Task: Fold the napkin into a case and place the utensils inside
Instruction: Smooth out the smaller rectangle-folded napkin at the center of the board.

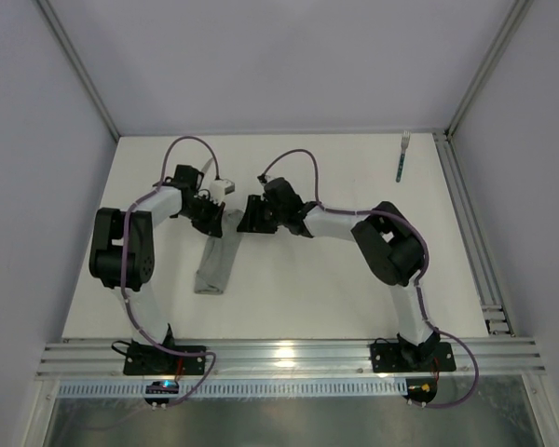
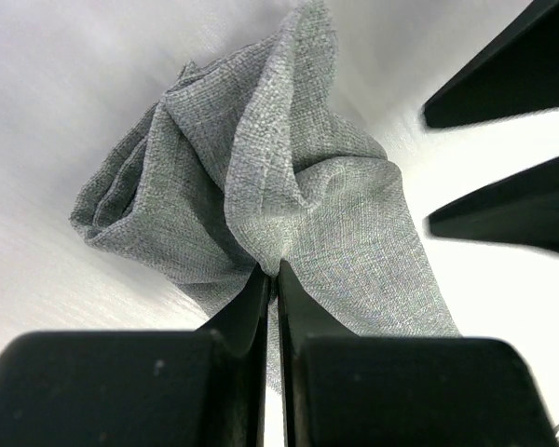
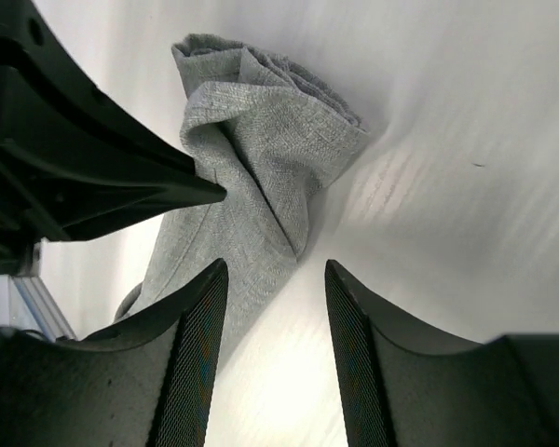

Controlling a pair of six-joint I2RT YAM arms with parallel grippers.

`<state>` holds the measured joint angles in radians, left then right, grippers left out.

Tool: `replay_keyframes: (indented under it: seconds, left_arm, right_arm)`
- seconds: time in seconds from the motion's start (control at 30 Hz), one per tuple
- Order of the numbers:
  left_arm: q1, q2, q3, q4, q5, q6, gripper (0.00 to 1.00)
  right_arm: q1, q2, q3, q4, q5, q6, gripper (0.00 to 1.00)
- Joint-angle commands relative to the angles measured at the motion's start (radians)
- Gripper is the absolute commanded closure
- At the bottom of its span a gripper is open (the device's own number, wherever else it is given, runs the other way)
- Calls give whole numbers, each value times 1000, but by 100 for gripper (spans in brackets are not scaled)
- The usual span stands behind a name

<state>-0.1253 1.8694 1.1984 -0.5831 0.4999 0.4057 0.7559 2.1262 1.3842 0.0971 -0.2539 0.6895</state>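
Here, the left pincer (image 2: 272,276) is closed tight on a raised fold of the grey napkin (image 2: 289,177). Its two dark fingers are pressed together, with the cloth pinched between their tips. Beyond those tips the napkin bunches into soft creases and runs away from the pincer as a narrow, layered strip on the white table (image 1: 307,298). The right pincer (image 3: 275,272) stands open and holds nothing, its two ribbed fingers apart with bare table showing in the gap. The napkin lies just ahead of it, and one edge of the cloth slants down beside one finger; whether they touch is unclear. The two pincers face each other closely across the pinched end of the napkin. From above, the strip trails from between them back toward the arm bases. The fork (image 1: 402,156), with a teal handle, lies well apart from both pincers, beyond the right one near the table's far right corner, its tines pointing away from the arms.
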Motion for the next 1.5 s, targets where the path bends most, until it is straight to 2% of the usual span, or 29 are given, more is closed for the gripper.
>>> replay_keyframes:
  seconds: [0.0,0.17,0.43,0.67,0.7,0.8,0.83,0.97,1.27,1.47]
  left_arm:
    - [12,-35,-13,14,41,51,100]
    - [13,-35,-16,-29,74,102,100]
    - [13,-35,-28,-34,63,131,100]
    - [13,-19,-26,-38,60,140,100]
    - [13,-13,-23,-43,63,142,100]
    - [13,-7,-20,-54,68,150,100]
    - [13,-7,-19,-57,68,150,100]
    - [13,-4,-14,-67,68,154,100]
    - [6,11,10,-127,66,188,100]
    - [1,11,13,-149,51,202,100]
  right_arm:
    - [-59,-110,-28,76,-41,-45,49]
    - [-85,-52,32,111,-108,-110,48]
    - [-98,104,164,182,-220,-64,48]
    - [-98,141,165,176,-212,-48,49]
    - [-99,147,171,176,-212,-47,50]
    - [-98,159,187,177,-208,-41,69]
    - [-98,163,190,179,-202,-41,79]
    - [-98,184,222,164,-212,-41,97]
    - [-98,210,335,98,-154,-84,96]
    - [-104,261,355,55,-96,-38,95]
